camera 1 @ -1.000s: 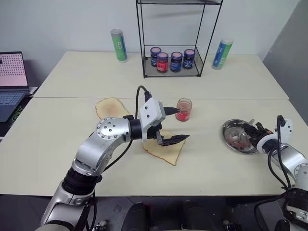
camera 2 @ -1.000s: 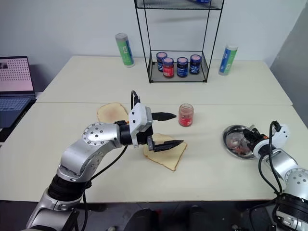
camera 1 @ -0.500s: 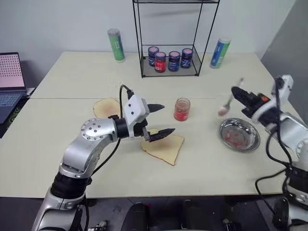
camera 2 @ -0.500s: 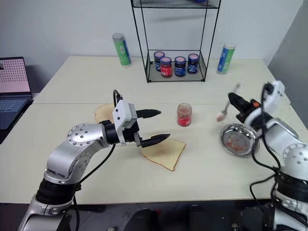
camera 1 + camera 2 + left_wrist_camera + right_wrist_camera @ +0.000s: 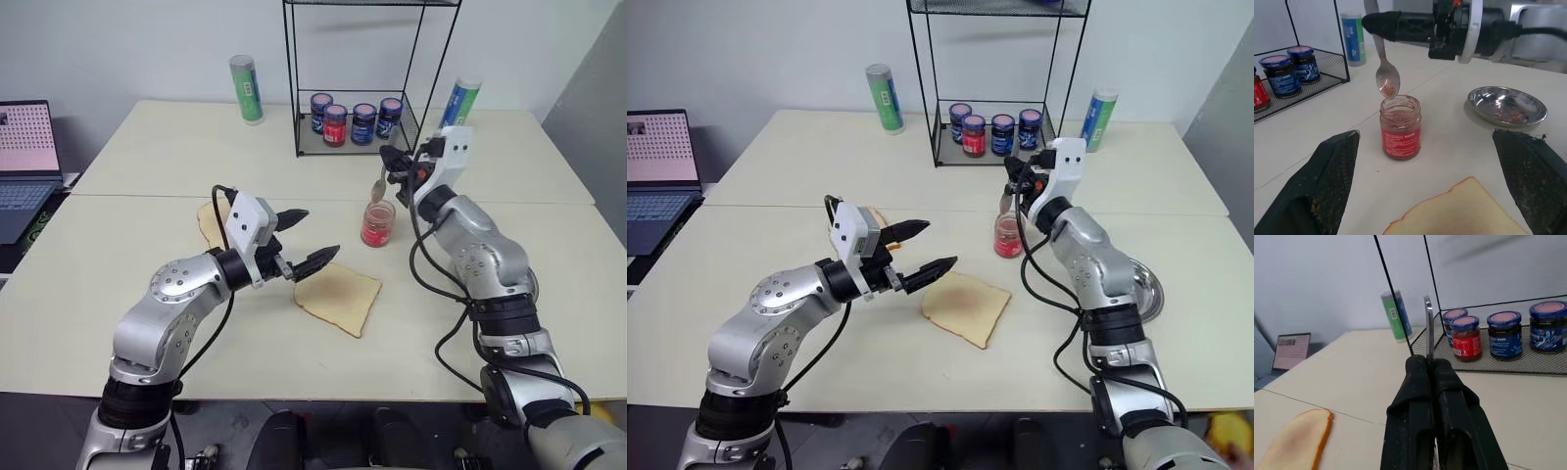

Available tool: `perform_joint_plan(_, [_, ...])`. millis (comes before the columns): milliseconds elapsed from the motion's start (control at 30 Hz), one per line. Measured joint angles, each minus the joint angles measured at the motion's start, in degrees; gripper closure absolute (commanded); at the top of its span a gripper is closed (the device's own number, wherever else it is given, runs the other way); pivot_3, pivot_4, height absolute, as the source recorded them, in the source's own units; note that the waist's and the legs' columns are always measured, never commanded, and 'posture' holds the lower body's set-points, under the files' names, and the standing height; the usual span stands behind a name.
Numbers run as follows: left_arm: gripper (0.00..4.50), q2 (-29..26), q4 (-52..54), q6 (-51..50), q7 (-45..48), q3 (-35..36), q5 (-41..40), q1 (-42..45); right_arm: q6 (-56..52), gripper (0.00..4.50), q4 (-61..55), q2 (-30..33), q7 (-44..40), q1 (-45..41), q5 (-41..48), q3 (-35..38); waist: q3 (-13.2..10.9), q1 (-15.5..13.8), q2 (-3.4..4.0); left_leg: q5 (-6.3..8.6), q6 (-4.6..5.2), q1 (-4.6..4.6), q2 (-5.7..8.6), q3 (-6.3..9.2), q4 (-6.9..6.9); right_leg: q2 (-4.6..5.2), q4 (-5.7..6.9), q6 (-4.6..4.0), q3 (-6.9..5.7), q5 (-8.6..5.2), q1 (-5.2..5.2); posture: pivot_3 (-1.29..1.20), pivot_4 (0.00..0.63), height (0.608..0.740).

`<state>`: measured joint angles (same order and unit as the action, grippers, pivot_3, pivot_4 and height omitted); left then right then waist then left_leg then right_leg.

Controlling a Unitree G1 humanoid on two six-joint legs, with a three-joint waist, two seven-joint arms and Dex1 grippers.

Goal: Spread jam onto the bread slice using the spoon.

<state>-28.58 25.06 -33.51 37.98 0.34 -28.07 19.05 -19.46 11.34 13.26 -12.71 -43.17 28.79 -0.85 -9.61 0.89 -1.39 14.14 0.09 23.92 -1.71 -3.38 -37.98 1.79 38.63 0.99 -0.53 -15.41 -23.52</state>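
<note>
The jam (image 5: 376, 223) is a small clear jar of red jam standing mid-table. Just above its mouth hangs the bowl of the silver spoon (image 5: 1387, 81), smeared red. My right gripper (image 5: 392, 160) is shut on the spoon's handle (image 5: 1428, 328), above and slightly behind the jar. The bread slice (image 5: 338, 297) lies flat in front of the jar, with a faint reddish patch in its centre. My left gripper (image 5: 318, 233) hovers open and empty just left of the slice, pointing towards the jar.
A toasted slice (image 5: 208, 220) lies behind my left arm. A steel dish (image 5: 1507, 105) sits right of the jar. At the back are a wire rack (image 5: 300, 147) with several lidded jars, a green can (image 5: 246, 89), a blue can (image 5: 457, 103), and a laptop (image 5: 24, 157) at far left.
My right arm swung up and left from the steel dish, carrying the spoon to just above the jam jar. My left gripper drew back leftwards off the bread slice.
</note>
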Motion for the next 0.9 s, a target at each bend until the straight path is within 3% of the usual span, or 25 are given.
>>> perform_joint_plan(233, [0.00, -0.47, 2.07, -1.36, -1.71, 0.27, -0.42, -0.98, 8.07, 4.45, 4.25, -1.52, -3.43, 1.11, -7.86, -1.03, 0.00, 0.24, 0.00, -0.01, -0.01, -0.03, -0.01, 0.01, 0.00, 0.02, 0.08, 0.00, -0.01, 0.00, 0.00, 0.00, 0.150, 0.740])
perform_joint_plan(900, [0.00, -1.09, 2.89, -2.57, -2.47, 1.29, -1.09, -1.29, 9.84, 4.45, 4.19, -3.72, -6.02, 9.27, -14.79, -1.57, 0.00, 0.46, 0.00, -0.01, -0.02, -0.07, 0.00, 0.01, -0.01, 0.05, 0.15, -0.01, -0.02, 0.00, 0.00, 0.00, 0.150, 0.740])
